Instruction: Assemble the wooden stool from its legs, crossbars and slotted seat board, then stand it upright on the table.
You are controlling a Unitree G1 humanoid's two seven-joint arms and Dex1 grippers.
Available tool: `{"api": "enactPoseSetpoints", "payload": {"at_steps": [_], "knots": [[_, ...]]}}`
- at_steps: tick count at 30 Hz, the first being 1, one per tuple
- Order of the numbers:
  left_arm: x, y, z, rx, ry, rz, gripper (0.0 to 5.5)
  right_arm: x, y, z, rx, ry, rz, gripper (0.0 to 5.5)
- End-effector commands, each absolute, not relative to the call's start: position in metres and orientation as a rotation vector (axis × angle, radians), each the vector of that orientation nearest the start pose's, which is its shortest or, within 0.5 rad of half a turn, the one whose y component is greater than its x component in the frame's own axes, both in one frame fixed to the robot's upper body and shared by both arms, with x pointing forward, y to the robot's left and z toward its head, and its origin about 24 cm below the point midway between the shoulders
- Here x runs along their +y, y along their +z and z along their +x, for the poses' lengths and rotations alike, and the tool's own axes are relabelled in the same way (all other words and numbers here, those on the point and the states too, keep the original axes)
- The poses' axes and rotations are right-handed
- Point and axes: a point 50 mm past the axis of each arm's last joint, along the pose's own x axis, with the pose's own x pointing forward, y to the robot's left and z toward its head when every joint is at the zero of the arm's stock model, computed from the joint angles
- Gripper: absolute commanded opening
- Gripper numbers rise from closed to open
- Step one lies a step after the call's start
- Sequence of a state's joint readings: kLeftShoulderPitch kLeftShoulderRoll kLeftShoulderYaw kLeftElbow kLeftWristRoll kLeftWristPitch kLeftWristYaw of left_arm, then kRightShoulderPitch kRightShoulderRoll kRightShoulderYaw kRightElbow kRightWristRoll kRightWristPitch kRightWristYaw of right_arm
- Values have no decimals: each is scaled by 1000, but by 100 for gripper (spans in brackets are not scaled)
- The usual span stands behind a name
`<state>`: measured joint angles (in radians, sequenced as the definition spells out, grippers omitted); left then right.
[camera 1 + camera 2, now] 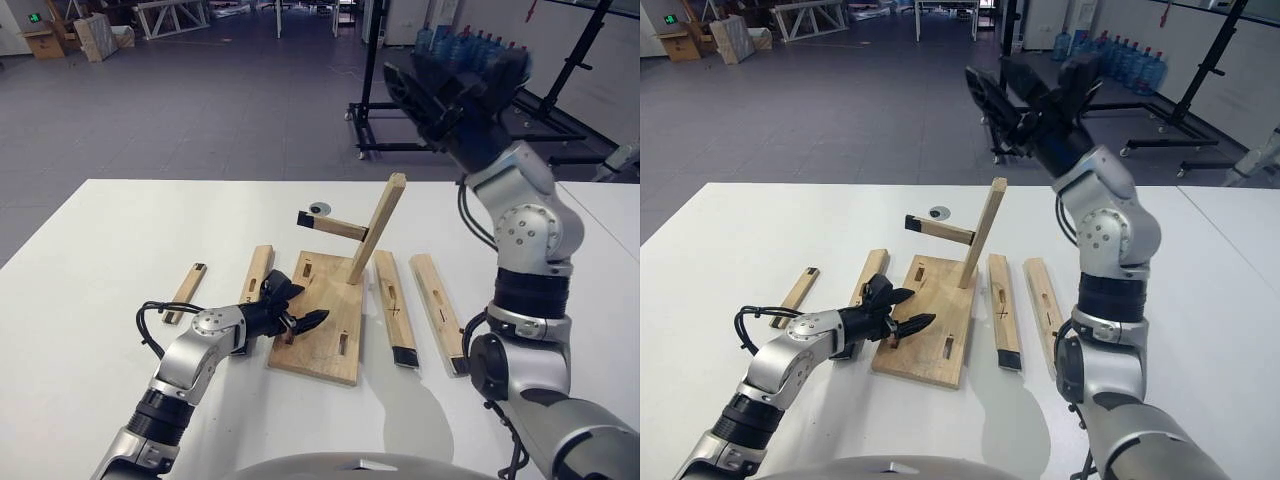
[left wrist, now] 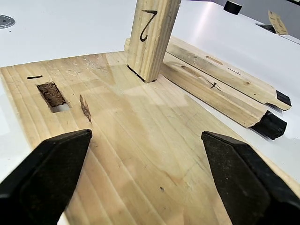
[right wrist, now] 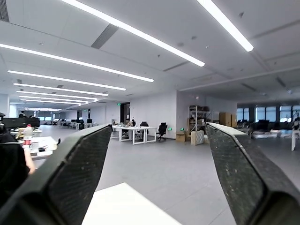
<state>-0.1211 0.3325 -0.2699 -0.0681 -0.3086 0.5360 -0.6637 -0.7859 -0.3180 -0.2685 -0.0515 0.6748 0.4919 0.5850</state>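
Since the seat board [image 1: 325, 312] holds the standing leg, we start with its slots. The far slot on the robot's right holds the standing leg [image 1: 377, 230], and 2 more slots show as dark cuts in the board's face.

The board lies flat near the middle of the table [image 1: 100, 250], its long axis running from near to far. The standing leg leans, with its top tipped away and to the right. From partway up it, 1 crossbar [image 1: 335, 227] juts out roughly level toward the robot's left and ends in a black tip.

We count 2 loose legs lying flat to the right of the board. The inner loose leg [image 1: 392, 305] is just beside it, and the outer loose leg [image 1: 438, 310] is a little farther right. Both lie lengthwise like the board, with black ends toward the robot. To the left lie 2 more pieces, a longer bar [image 1: 258, 270] just beside the board and a shorter bar [image 1: 185, 290] farther out.

The left gripper [image 2: 146, 135] sits low over the board's near-left part with its fingers spread wide, gripping nothing. The right gripper [image 3: 158, 125] is raised high above the far right side of the table, its fingers likewise parted around nothing.
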Motion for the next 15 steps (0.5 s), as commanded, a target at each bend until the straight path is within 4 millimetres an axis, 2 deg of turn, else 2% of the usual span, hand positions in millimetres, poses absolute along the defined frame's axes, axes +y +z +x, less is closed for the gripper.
{"api": "enactPoseSetpoints", "payload": {"at_steps": [1,4,8,11,15], "knots": [[123,-7,221,680,-894,-56,429,-174,261,327,-436,743,212,366],[124,-9,222,677,-883,-50,429,-181,248,323,-427,698,255,366],[122,-2,229,582,-809,-83,429,-201,230,305,-474,460,381,366],[114,-3,228,546,-756,-128,429,-216,195,286,-393,210,343,366],[107,-12,218,578,-676,-168,429,-227,149,269,-127,-3,204,366]]}}
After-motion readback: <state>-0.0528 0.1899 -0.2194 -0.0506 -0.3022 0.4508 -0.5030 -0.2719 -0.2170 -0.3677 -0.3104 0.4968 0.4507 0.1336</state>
